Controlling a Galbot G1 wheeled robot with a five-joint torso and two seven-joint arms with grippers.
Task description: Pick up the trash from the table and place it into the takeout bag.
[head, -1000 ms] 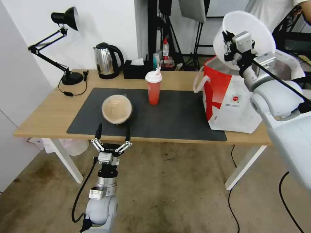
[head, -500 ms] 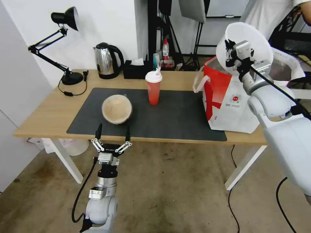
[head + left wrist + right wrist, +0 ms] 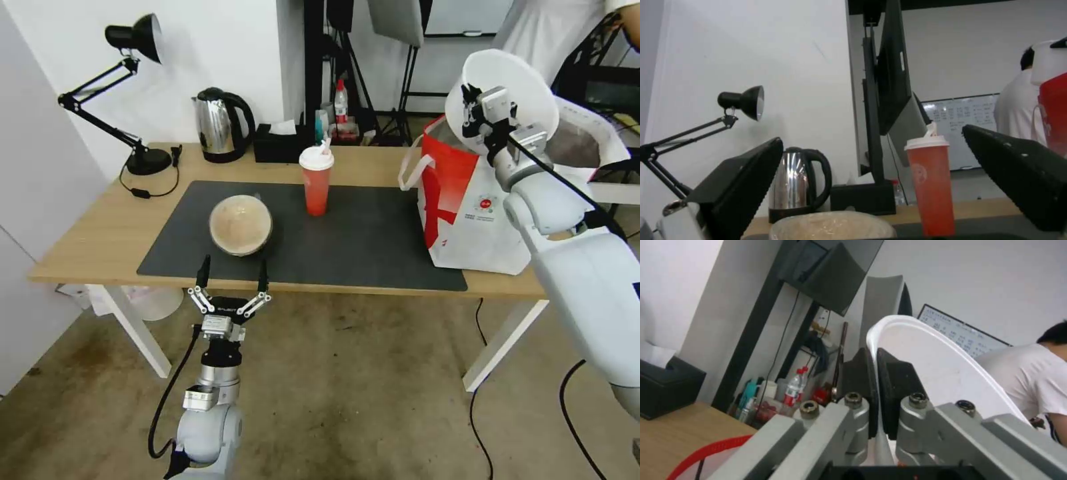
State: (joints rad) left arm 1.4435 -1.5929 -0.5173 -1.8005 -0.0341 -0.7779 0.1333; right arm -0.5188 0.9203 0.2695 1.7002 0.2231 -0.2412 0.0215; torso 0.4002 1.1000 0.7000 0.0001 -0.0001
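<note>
White bowl, tipped on edge and pinched at its rim by the right hand, directly above the takeout bag; left hand open, idle before the tabletop.

White wall, stained concrete floor, black desk lamp, whiteboard behind.

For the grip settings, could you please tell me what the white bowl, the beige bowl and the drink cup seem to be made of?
White bowl, held by the right pincer above the takeout bag: thin smooth plastic, judging by its slim rim. Beige bowl: glossy, see-through at the rim, probably clear plastic or glass. Drink cup: translucent red plastic, white plastic lid.
</note>
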